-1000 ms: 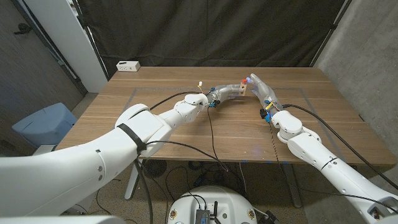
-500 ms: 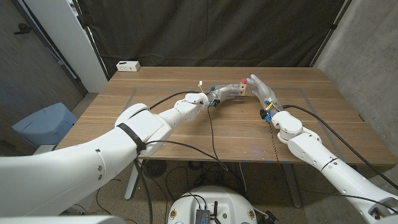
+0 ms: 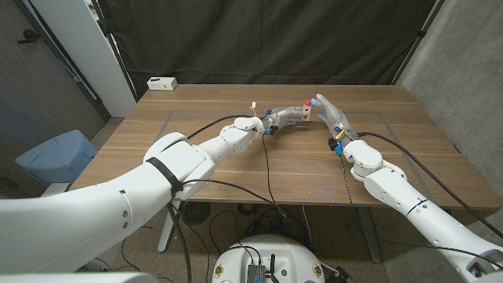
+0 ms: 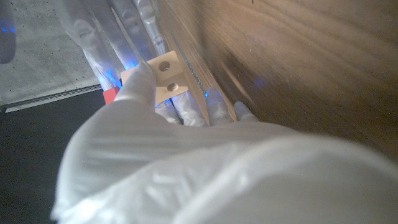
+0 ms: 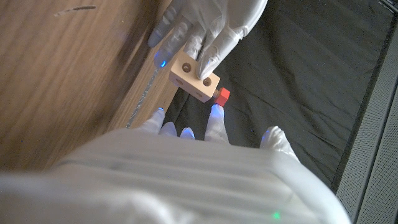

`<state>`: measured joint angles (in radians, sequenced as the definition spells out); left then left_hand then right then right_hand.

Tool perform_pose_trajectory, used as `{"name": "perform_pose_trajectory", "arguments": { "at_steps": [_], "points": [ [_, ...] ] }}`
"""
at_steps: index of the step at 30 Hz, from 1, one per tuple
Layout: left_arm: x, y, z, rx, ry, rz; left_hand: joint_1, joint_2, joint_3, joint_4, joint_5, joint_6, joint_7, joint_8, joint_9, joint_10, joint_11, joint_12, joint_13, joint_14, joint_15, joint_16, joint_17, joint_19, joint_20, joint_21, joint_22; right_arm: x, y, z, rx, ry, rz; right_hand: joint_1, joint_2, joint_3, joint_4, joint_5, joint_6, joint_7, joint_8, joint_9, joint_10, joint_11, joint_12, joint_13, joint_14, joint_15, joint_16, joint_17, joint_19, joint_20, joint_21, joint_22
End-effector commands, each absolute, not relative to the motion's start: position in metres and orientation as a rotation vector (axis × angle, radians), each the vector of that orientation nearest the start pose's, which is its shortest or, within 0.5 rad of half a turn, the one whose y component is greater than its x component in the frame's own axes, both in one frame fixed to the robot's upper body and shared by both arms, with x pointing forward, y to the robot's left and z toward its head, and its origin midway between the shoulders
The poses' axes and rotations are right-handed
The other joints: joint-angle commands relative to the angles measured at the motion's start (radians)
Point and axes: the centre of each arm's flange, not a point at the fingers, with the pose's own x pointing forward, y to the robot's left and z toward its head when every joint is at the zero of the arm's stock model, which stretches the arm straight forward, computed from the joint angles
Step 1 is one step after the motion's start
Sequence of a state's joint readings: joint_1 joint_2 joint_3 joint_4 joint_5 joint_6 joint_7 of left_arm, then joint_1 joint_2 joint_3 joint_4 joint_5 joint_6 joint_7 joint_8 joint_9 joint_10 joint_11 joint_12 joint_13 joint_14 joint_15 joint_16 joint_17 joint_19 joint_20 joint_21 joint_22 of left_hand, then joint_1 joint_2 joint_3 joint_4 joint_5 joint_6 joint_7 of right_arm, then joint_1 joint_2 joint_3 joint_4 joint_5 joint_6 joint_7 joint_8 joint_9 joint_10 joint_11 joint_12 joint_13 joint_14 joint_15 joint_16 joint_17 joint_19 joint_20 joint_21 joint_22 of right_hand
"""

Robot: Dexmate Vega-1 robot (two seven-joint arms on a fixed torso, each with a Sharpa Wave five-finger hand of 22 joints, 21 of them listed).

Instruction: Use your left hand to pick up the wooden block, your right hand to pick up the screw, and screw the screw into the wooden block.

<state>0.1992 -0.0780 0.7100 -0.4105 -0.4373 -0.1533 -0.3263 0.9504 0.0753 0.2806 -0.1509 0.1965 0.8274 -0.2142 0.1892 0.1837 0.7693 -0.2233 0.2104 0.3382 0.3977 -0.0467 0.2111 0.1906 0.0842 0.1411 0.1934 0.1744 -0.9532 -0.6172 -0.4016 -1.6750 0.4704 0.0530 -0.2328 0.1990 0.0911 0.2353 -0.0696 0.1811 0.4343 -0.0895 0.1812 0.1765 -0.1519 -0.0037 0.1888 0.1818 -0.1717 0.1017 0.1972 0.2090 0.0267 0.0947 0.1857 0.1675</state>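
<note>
if tipped off the hole, could drop: the red-headed screw (image 5: 222,96) near the open right hand, with the wooden block (image 5: 194,76) gripped by the left hand (image 5: 208,28).

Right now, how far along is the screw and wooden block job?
Done: the left hand holds the wooden block up off the table. In hand: the red-headed screw, near the open right hand, is at the block's side. Left: whether it has entered a hole can't be seen; the two holes facing the right wrist camera look empty, so driving remains.
</note>
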Motion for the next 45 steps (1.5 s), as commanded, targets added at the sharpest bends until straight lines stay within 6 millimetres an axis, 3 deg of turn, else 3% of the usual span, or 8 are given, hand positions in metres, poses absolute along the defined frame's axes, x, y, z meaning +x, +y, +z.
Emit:
{"name": "perform_pose_trajectory", "arguments": {
  "at_steps": [1,45],
  "points": [
    [0.727,0.006,0.024,0.255,-0.278,-0.662,-0.003,0.000,0.008,0.000,0.010,0.011,-0.001,0.009,0.005,0.000,0.003,0.006,0.002,0.000,-0.061,0.000,0.003,-0.004,-0.001,0.005,0.005,0.600,-0.244,-0.018,-0.182,-0.565,0.125,-0.007,0.001,0.002,0.006,-0.002,0.011,0.001,0.007,0.001,0.001,-0.006,0.004,0.001,-0.054,-0.004,0.010,0.000,-0.007,0.004,0.003,0.003],
    [0.726,0.002,0.023,0.258,-0.278,-0.668,-0.007,0.000,0.011,0.001,0.009,0.012,0.001,0.009,0.005,0.001,0.003,0.006,0.002,0.000,-0.062,0.000,0.003,-0.004,-0.002,0.005,0.005,0.588,-0.234,-0.026,-0.194,-0.566,0.147,-0.008,0.005,0.004,0.000,-0.001,0.019,-0.001,0.006,0.001,0.009,-0.011,0.005,0.000,-0.051,-0.006,0.009,-0.005,-0.007,0.004,0.004,0.003]
  ]
}}
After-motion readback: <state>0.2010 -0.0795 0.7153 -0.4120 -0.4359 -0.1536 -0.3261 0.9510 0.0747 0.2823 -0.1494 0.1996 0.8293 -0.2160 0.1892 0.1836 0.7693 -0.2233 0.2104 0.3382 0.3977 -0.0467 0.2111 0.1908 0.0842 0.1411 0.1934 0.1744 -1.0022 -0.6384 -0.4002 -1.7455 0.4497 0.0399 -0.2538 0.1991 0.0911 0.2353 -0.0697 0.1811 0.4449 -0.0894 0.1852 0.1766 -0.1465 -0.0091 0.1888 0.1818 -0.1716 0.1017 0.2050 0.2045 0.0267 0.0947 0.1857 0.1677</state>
